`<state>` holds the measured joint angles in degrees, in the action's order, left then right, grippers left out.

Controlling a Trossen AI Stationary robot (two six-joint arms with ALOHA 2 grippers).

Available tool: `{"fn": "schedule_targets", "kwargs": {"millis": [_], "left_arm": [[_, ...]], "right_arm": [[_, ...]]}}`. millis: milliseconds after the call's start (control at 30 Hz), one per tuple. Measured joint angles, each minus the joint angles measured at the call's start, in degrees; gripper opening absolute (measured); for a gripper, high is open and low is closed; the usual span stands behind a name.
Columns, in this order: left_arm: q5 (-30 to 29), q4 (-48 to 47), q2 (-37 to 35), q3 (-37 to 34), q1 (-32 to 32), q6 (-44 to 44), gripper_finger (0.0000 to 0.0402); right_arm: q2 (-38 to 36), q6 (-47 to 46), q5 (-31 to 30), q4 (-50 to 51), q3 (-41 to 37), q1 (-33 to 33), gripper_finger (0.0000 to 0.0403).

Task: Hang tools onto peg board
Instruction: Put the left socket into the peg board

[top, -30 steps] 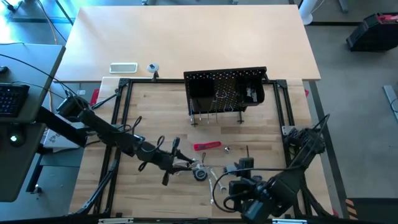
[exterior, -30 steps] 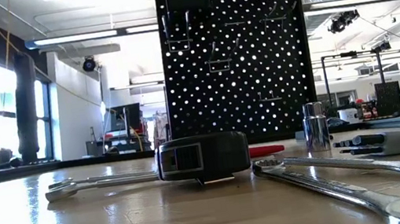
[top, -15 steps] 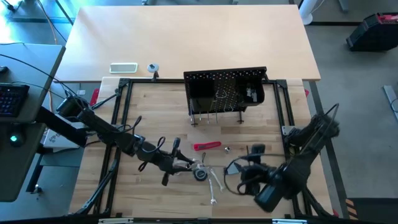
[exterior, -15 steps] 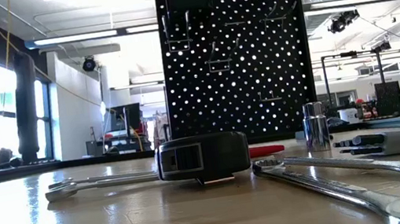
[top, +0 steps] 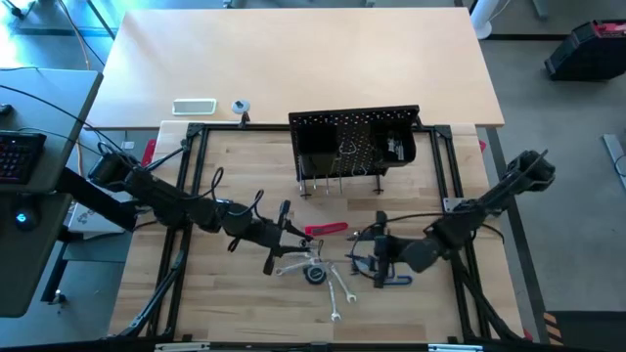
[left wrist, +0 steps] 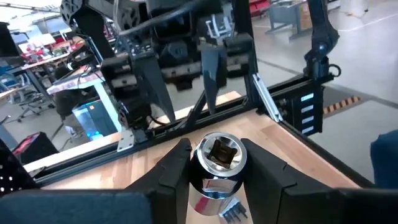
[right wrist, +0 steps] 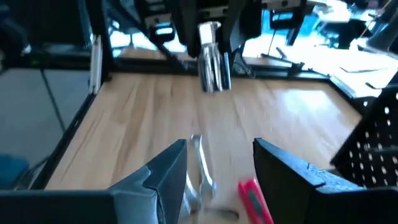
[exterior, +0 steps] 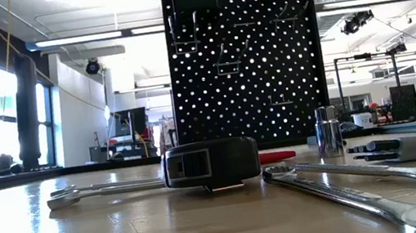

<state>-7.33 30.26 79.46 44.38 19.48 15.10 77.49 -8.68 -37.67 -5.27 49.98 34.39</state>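
Note:
My left gripper is shut on a silver socket, held above the middle of the table. My right gripper stands open a short way to its right, fingers pointed at the socket and touching nothing. On the wood lie a red-handled tool, slim silver wrenches and a black key with a blue end. The black peg board stands upright at the far side, only empty hooks on it. Neither gripper shows in the low view. My left gripper pinches the socket between its two fingers at the end with the square hole, one finger on each round side. The fingers come in level from the table's left. The socket is lifted clear of the table, its wider end reaching below the fingers.
A black tape measure lies by the wrenches near the table's middle. Another silver socket stands on the wood. A black tubular frame borders the work area. Beyond it lie a white tray and bare tabletop.
My right arm has swung out from the near edge toward the table's middle, sunk and turned its gripper at the left one; the wrenches it covered now show. My left gripper has carried the socket a little toward the far edge, away from the tape measure.

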Motion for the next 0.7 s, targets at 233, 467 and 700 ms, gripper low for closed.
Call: {"fn": "schedule_targets", "kwargs": {"millis": [233, 467, 700], "left_arm": [[0.85, 1.07, 0.37, 0.02, -0.02, -0.55, 0.0099], [0.83, 1.03, 1.66, 0.02, 0.03, -1.03, 0.0099], [0.81, 3.11, 1.68, 0.02, 0.4, 0.0, 0.0099]], "right_arm": [[8.86, 5.31, 3.5, -3.4, 5.83, -4.35, 0.0161], [14.33, 8.91, 5.48, -2.96, 13.06, -6.91, 0.0161], [17.09, 5.64, 11.25, -2.23, 14.59, -9.35, 0.0161]]}}
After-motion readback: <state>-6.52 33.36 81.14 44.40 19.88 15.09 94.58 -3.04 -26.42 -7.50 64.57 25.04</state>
